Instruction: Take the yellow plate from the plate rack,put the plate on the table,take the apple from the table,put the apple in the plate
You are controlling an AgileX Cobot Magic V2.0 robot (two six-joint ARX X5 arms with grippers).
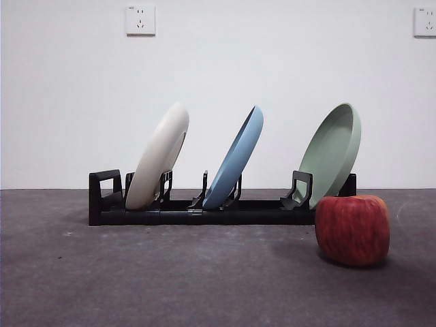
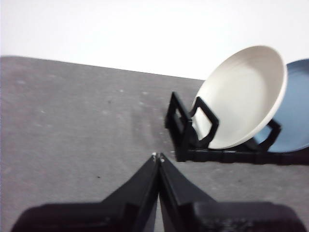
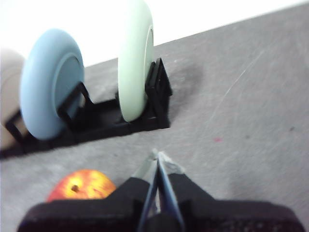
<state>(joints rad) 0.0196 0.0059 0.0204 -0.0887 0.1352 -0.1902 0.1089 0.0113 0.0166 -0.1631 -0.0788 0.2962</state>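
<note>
The cream yellow plate (image 1: 159,155) leans in the left slot of the black plate rack (image 1: 204,212); it also shows in the left wrist view (image 2: 241,94), and its edge shows in the right wrist view (image 3: 8,92). The red apple (image 1: 352,229) sits on the grey table (image 1: 170,279) in front of the rack's right end, and shows in the right wrist view (image 3: 82,185). My left gripper (image 2: 158,157) is shut and empty above the table, short of the rack's loop end (image 2: 181,123). My right gripper (image 3: 157,155) is shut and empty, beside the apple. Neither arm shows in the front view.
A blue plate (image 1: 235,159) stands in the rack's middle slot and a pale green plate (image 1: 332,151) in its right slot, just behind the apple. White wall behind with two sockets (image 1: 140,20).
</note>
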